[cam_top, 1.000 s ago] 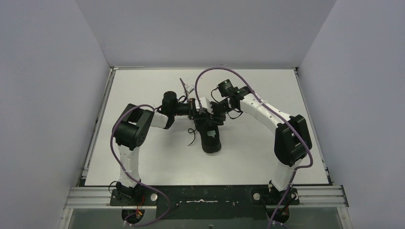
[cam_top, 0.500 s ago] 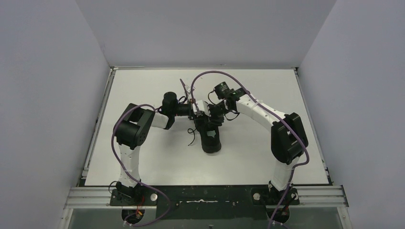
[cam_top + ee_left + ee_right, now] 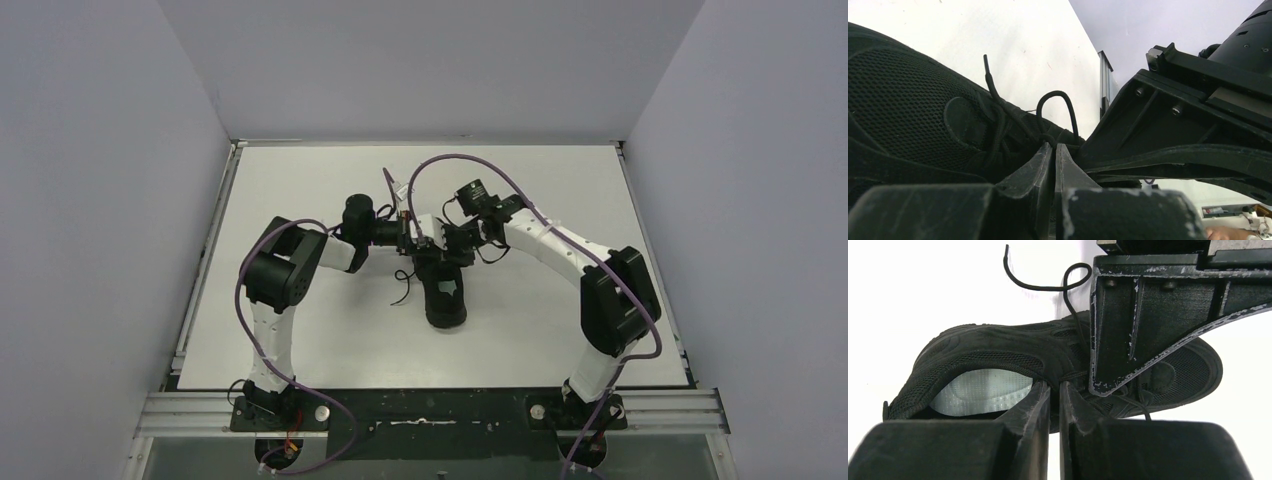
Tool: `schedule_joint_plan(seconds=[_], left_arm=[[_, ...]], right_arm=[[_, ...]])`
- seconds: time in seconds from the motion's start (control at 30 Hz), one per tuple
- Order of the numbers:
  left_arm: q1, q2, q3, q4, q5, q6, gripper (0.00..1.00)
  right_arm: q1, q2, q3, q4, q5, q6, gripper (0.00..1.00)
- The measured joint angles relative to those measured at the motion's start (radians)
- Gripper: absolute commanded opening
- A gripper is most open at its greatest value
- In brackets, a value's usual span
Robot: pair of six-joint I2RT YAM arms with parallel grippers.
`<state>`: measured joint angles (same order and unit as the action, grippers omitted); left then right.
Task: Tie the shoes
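1. The all-black mesh low sneaker (image 3: 443,300) lies on the flat white table (image 3: 300,200), roughly midway between the two arms. Both grippers crowd over its laced part.
2. Left gripper (image 3: 1054,150): the jaws are pressed almost together. A small loop of the thin black laces (image 3: 1056,92) rises right at their tips, so I judge them pinched on the lace at the loop's base.
3. Right gripper (image 3: 1054,387): the jaws are drawn in to a sliver, sitting at the sneaker's tongue edge. A lace strand runs right by the tips, but I cannot tell whether it is held.
4. Risk: the lace is thin and smooth-looking. A sideways pull could slide it out of the pinch and collapse the loop.
5. Risk: the grippers are just beside each other above the sneaker. A careless crossing move could knock finger against finger.
6. Risk: nothing pins the sneaker. A hard tug might drag or tip it rather than tighten anything.
7. Risk: a free lace end (image 3: 1038,288) curls loose beside the sneaker and could snag.
8. Only container-like thing: the sneaker's opening. It holds a pale white insole patch (image 3: 980,390) and nothing else visible.
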<state>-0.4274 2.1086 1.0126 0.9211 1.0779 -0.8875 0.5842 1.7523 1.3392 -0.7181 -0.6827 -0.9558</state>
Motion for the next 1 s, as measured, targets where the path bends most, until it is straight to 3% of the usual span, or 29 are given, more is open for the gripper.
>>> schedule_joint_plan(seconds=[0.33,0.57,0.63,0.83,1.0], left_arm=[[-0.008,0.000,0.000,0.000,0.024,-0.008,0.00],[-0.018,0.000,0.000,0.013,0.011,-0.024,0.00],[-0.021,0.000,0.000,0.020,0.007,-0.028,0.00],[-0.023,0.000,0.000,0.026,0.003,-0.036,0.00],[-0.023,0.000,0.000,0.029,0.004,-0.042,0.00]], right_arm=[[0.000,-0.051,-0.029,-0.021,-0.028,0.051,0.23],[0.010,-0.146,-0.076,-0.121,-0.131,0.092,0.30],[0.012,-0.174,-0.097,-0.130,-0.143,0.116,0.37],[-0.046,-0.351,-0.246,-0.003,-0.115,0.240,0.45],[-0.099,-0.389,-0.250,0.100,-0.079,0.293,0.50]])
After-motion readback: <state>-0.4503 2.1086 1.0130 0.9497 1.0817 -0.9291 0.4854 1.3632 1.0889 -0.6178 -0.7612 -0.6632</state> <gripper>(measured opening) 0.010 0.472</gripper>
